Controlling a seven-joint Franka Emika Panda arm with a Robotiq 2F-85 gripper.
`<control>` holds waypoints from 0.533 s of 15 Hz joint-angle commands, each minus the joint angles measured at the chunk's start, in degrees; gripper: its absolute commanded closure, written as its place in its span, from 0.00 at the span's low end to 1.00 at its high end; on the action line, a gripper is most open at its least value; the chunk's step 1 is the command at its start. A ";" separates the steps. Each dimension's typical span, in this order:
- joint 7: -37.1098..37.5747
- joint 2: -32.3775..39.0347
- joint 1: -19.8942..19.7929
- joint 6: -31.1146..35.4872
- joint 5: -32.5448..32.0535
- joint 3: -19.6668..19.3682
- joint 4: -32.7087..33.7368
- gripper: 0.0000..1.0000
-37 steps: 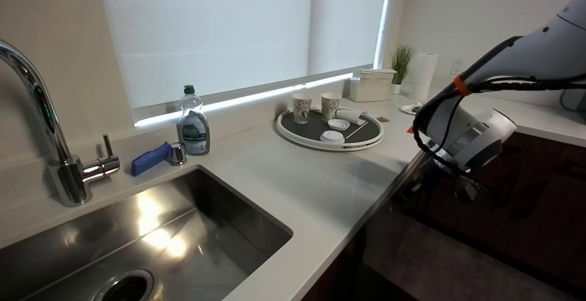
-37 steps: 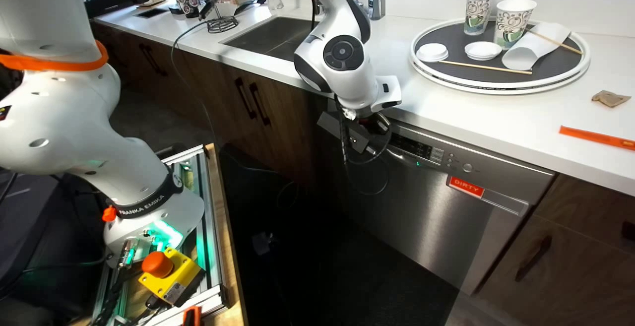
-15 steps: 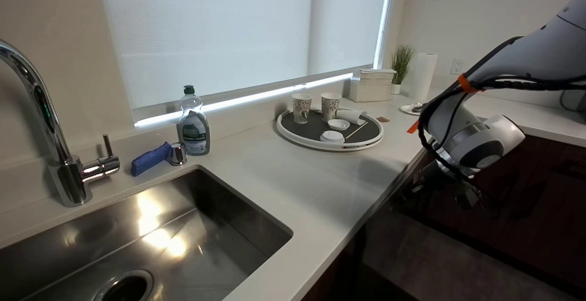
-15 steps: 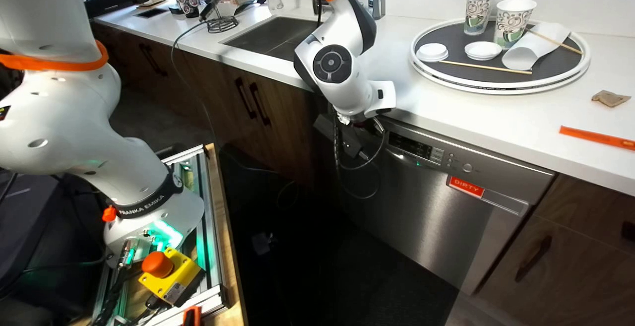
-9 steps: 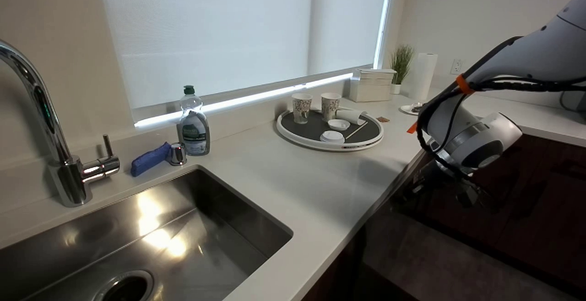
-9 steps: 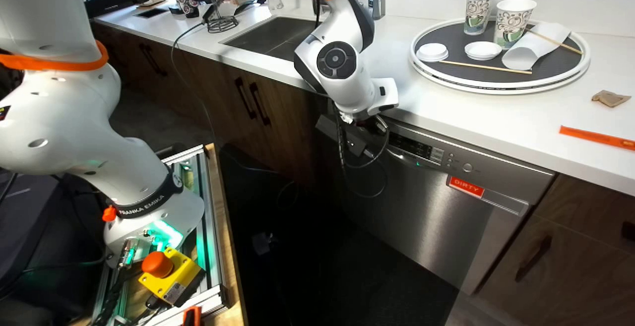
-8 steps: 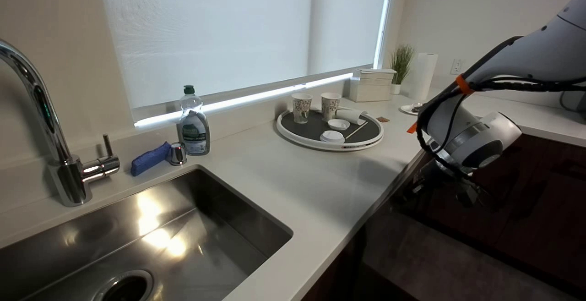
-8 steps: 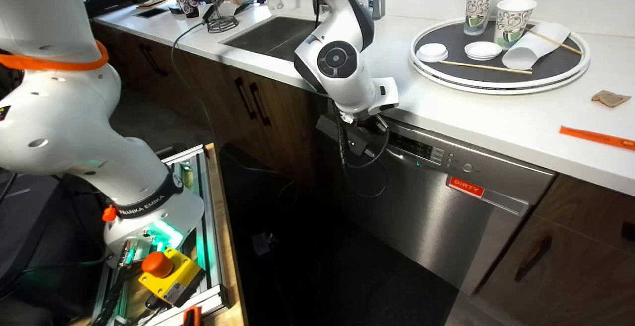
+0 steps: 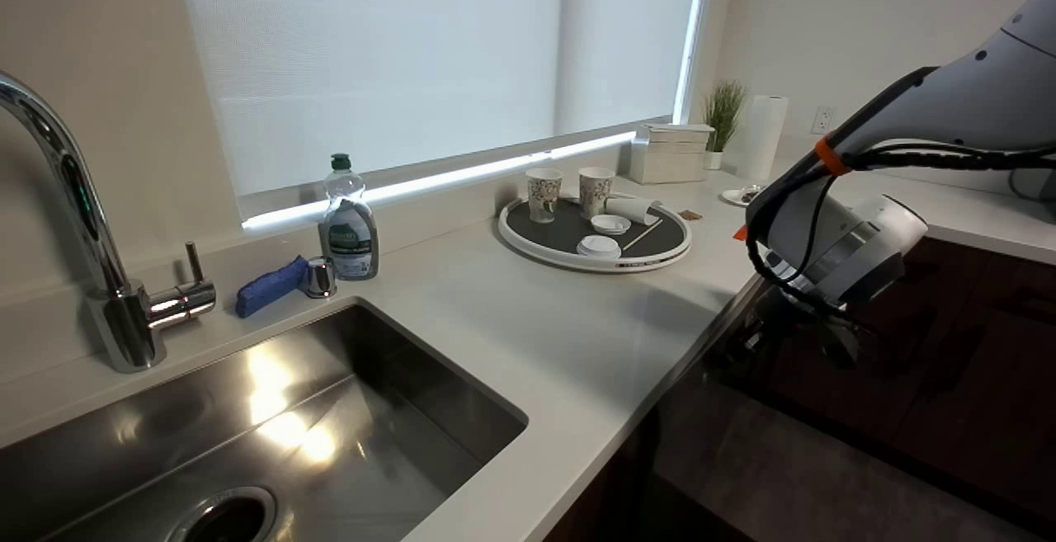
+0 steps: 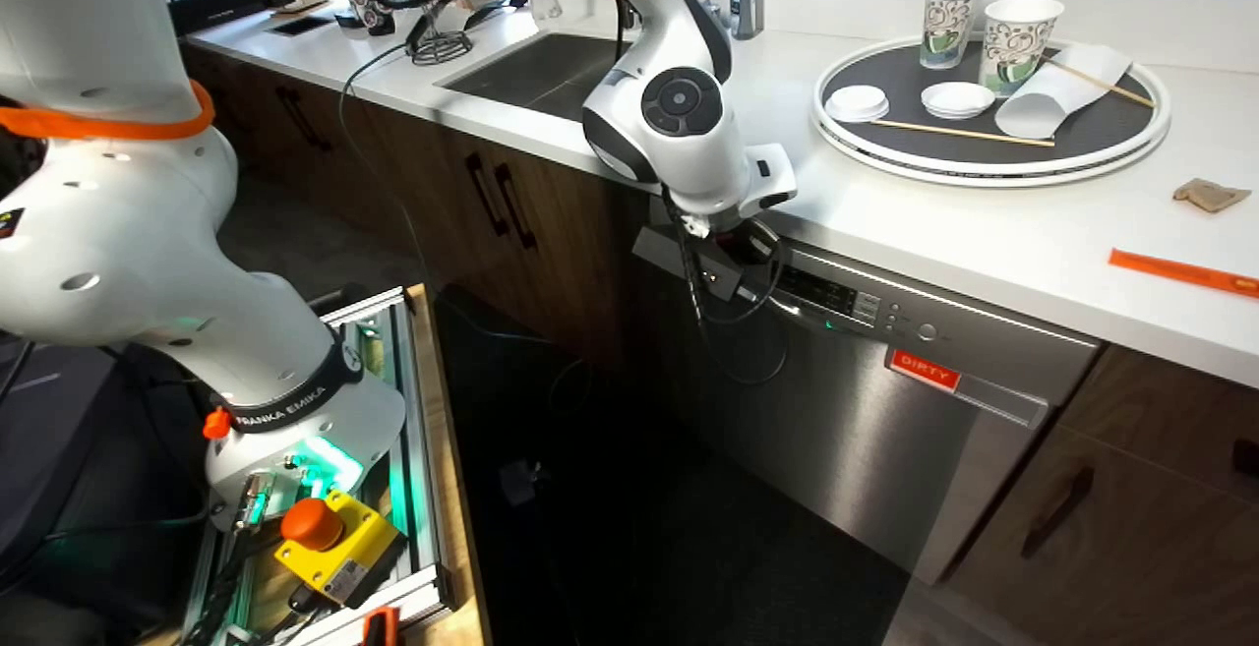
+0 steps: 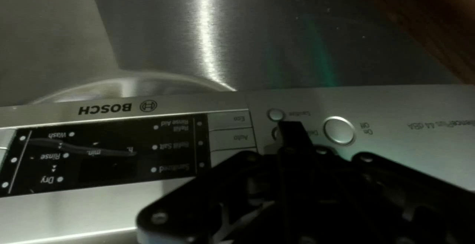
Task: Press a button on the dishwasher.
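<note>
The steel dishwasher (image 10: 846,430) stands under the counter in an exterior view. Its control panel fills the lower part of the wrist view, with the lettering upside down. A large round On/Off button (image 11: 339,130) and a small Sanitize button (image 11: 276,114) show there. The Delay button (image 11: 274,134) is partly hidden behind my fingertips. My gripper (image 11: 291,125) is shut and empty, its black fingertips together over the Delay button, left of the On/Off button. I cannot tell whether they touch the panel. In an exterior view the gripper (image 9: 752,342) is dark beside the counter edge.
The counter edge (image 10: 944,272) overhangs just above the panel. A round tray (image 10: 993,172) with cups and lids stands on the counter. A red DIRTY sign (image 10: 925,371) is on the dishwasher door. Cables (image 10: 748,317) loop below my wrist.
Over the last half second my wrist has tilted and shifted slightly toward the right along the dishwasher in an exterior view. It had swung the opposite way before that. Nothing else has moved.
</note>
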 commanded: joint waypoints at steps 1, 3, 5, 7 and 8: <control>3.33 0.90 1.95 1.45 -4.08 -0.89 0.48 1.00; 3.94 0.66 2.17 1.59 -5.02 -1.17 0.41 1.00; 4.89 0.55 2.34 1.82 -6.08 -1.43 0.33 1.00; 6.06 0.38 2.69 2.01 -7.21 -1.80 0.08 1.00; 6.54 0.31 2.86 2.15 -7.70 -1.99 0.01 1.00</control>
